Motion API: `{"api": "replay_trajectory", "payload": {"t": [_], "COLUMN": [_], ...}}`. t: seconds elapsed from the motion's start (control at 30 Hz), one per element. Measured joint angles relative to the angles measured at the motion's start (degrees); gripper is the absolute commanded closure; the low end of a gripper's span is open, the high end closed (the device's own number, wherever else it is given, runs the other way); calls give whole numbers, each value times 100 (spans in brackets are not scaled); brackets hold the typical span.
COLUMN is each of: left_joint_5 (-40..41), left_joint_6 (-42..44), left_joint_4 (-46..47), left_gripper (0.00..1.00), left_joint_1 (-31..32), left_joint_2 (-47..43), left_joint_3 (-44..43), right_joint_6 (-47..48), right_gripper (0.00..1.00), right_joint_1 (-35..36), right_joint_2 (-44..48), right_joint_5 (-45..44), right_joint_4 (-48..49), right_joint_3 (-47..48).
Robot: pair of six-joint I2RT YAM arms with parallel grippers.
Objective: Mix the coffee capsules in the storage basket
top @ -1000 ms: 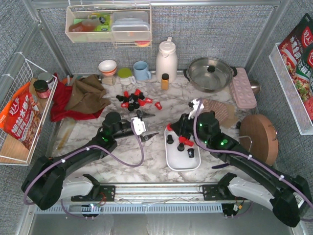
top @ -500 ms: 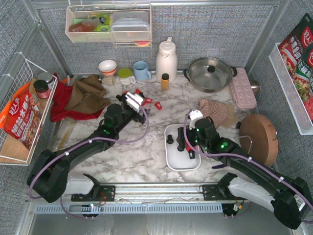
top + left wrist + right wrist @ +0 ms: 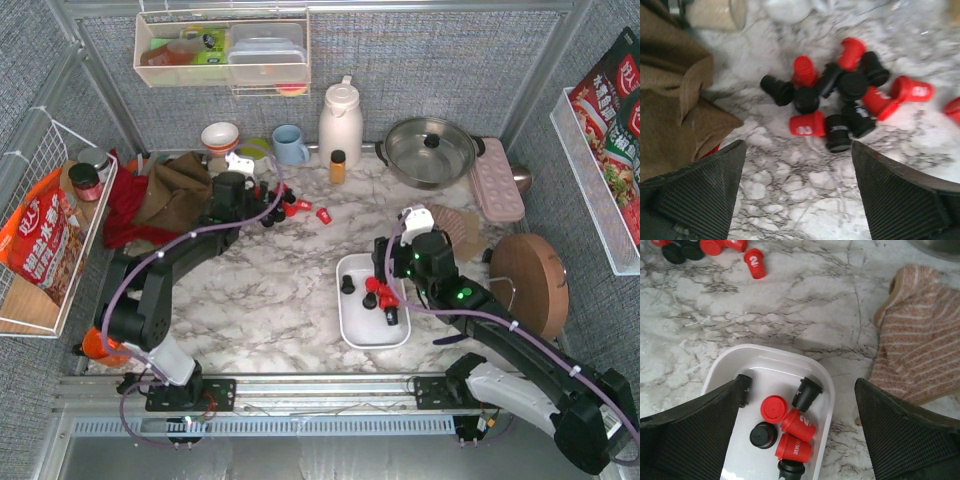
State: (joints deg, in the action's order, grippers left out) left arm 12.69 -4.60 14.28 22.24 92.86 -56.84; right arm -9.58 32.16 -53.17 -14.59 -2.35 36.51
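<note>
Red and black coffee capsules (image 3: 283, 205) lie in a loose pile at the back of the marble table, with one red one (image 3: 323, 213) apart to the right. My left gripper (image 3: 252, 200) hovers just left of that pile, open and empty; in the left wrist view the pile (image 3: 840, 100) sits beyond the gripper (image 3: 797, 150). The white storage basket (image 3: 352, 335) holds several capsules (image 3: 797, 425), red and black. My right gripper (image 3: 388, 262) hangs open above the basket's far end (image 3: 765, 352), holding nothing.
A brown cloth (image 3: 175, 195) over a red one lies left of the pile. A striped cloth (image 3: 920, 345) lies right of the basket. Behind stand cups (image 3: 290, 145), a white jug (image 3: 340, 120), an amber bottle (image 3: 338, 165), a pot (image 3: 430, 150) and a pink box (image 3: 497, 180); a wooden disc (image 3: 530, 280) stands at the right.
My left arm swung from the table's middle back and left to the capsule pile, jaws widening. My right gripper opened over the basket and drew slightly right.
</note>
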Motion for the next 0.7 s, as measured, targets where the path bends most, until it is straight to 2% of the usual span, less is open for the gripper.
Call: {"api": "replay_trajectory", "payload": {"t": [0.1, 0.27, 0.5, 0.7], "left_joint_5": [24, -264, -1003, -1412], "left_joint_6": [-175, -339, -348, -334], "left_joint_4": [-433, -866, -1274, -1480], "left_gripper": [18, 20, 20, 27], "left_joint_1": [-273, -601, -734, -732], "left_joint_2": [411, 929, 1351, 1845], "left_joint_3": [-339, -702, -1373, -1908], "right_joint_6": [-120, -306, -485, -511], "right_gripper": [1, 1, 1, 1], "right_joint_1": [-129, -234, -251, -251], "right_joint_2": [107, 188, -74, -151], "right_joint_5": [-37, 107, 468, 590], "right_joint_4": [216, 632, 962, 986], "right_joint_3": [-321, -811, -793, -789]}}
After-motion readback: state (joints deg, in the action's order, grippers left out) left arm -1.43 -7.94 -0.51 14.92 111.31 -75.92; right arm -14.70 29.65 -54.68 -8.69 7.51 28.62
